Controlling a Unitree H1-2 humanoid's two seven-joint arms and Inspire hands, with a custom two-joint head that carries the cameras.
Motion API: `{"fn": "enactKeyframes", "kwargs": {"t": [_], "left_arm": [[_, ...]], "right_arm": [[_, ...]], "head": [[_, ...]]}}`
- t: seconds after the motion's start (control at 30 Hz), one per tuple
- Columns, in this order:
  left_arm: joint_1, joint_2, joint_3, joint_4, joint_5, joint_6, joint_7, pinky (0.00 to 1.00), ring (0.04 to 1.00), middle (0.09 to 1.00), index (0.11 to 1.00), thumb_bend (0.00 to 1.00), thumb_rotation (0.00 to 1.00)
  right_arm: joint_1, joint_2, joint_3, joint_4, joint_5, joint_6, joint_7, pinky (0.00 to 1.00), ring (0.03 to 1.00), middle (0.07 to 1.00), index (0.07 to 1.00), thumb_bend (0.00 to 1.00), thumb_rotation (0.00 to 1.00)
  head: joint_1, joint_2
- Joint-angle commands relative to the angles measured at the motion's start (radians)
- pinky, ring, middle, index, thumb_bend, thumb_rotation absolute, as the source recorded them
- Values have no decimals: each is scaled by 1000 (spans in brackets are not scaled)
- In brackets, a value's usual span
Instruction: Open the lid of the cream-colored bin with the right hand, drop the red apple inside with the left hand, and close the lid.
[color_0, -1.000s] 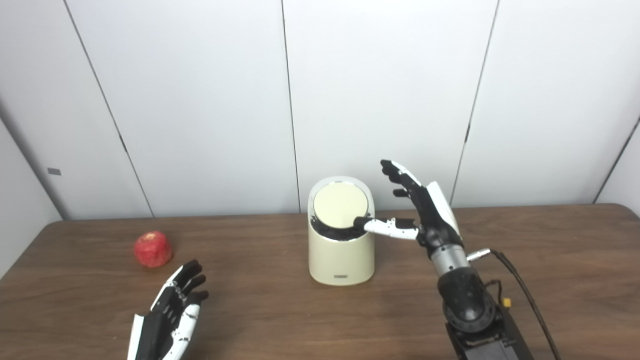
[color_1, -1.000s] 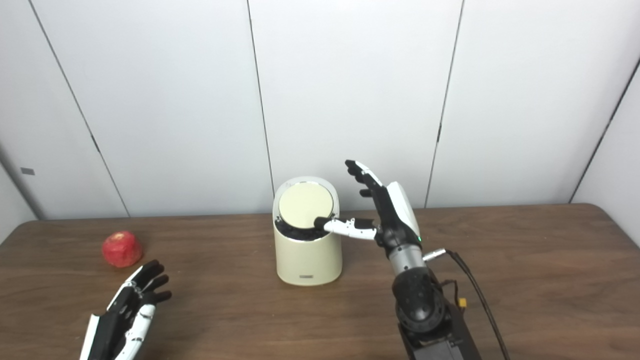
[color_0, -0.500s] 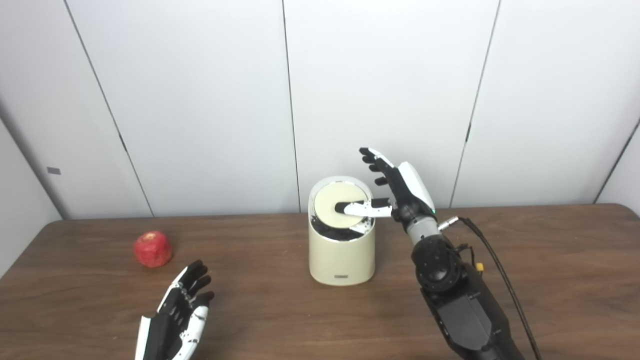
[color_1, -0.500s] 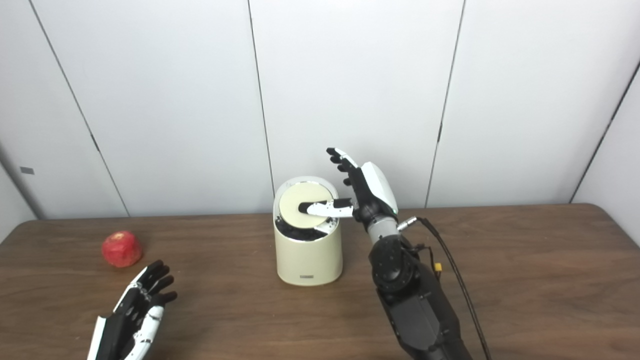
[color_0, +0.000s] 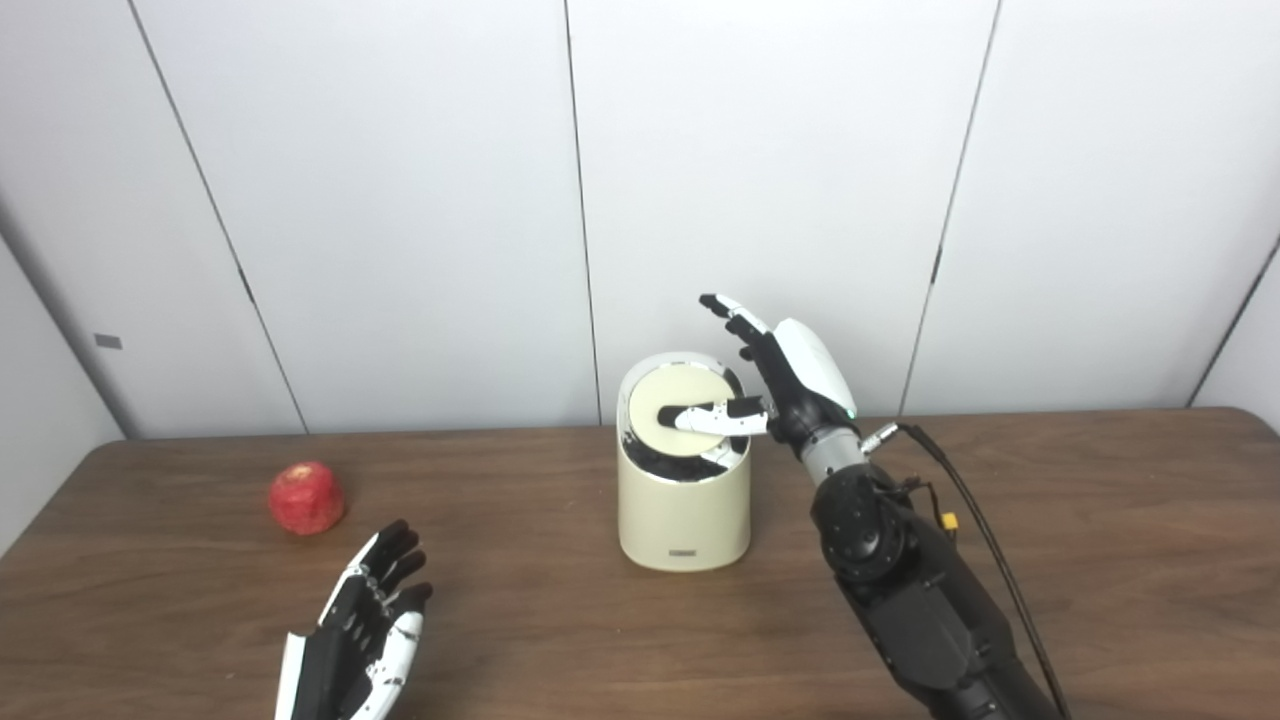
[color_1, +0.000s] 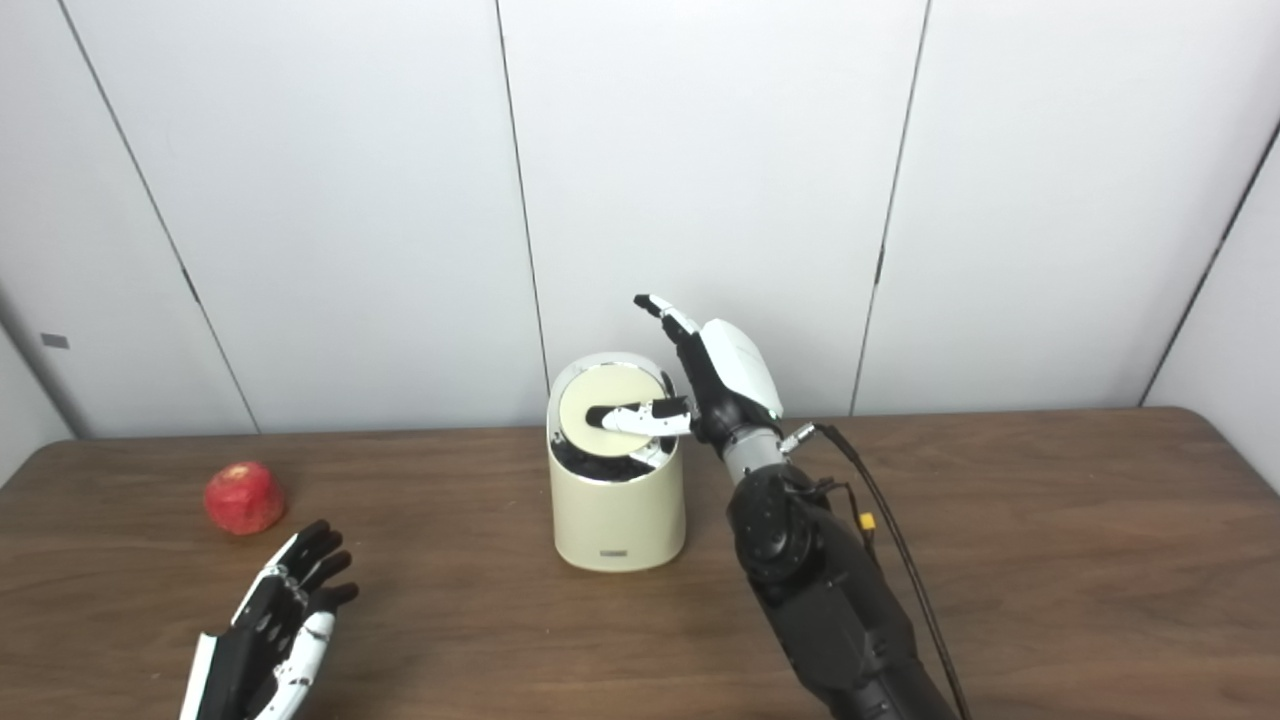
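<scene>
Right hand (color_0: 775, 385) thumb rests on smooth round lid (color_0: 678, 405) of cylindrical bin (color_0: 683, 500).

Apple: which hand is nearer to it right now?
Left. The left hand is held open above the table, just in front and right of the apple; the right hand is far off, thumb on the bin lid.

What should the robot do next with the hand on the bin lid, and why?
Probably press the thumb down on the lid to tip it open. The right hand is open, thumb resting on the lid of the bin, and the apple lies untouched near the open left hand.
</scene>
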Motion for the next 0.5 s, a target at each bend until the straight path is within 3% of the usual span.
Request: {"fn": "enactKeyframes", "kwargs": {"t": [0.0, 0.2, 0.33, 0.47], "left_arm": [[77, -43, -26, 85, 0, 8, 7, 764, 845, 871, 887, 265, 409], [78, -46, -27, 83, -6, 9, 7, 763, 849, 875, 888, 272, 401], [79, -48, -30, 77, -4, 18, 7, 766, 852, 878, 891, 276, 396], [79, -51, -30, 78, -2, 16, 10, 759, 848, 875, 889, 270, 373]], "right_arm": [[-50, -31, 17, -22, -46, -8, 2, 807, 886, 907, 916, 919, 259], [-64, -84, 96, -19, -150, -34, -6, 825, 904, 911, 923, 955, 155], [-71, -99, 119, -12, -182, -45, -14, 833, 895, 902, 921, 981, 96], [-66, -94, 105, -16, -165, -50, -9, 843, 900, 904, 924, 953, 150]], "head": [[-2, 3], [2, 11], [10, 14], [13, 13]]}}
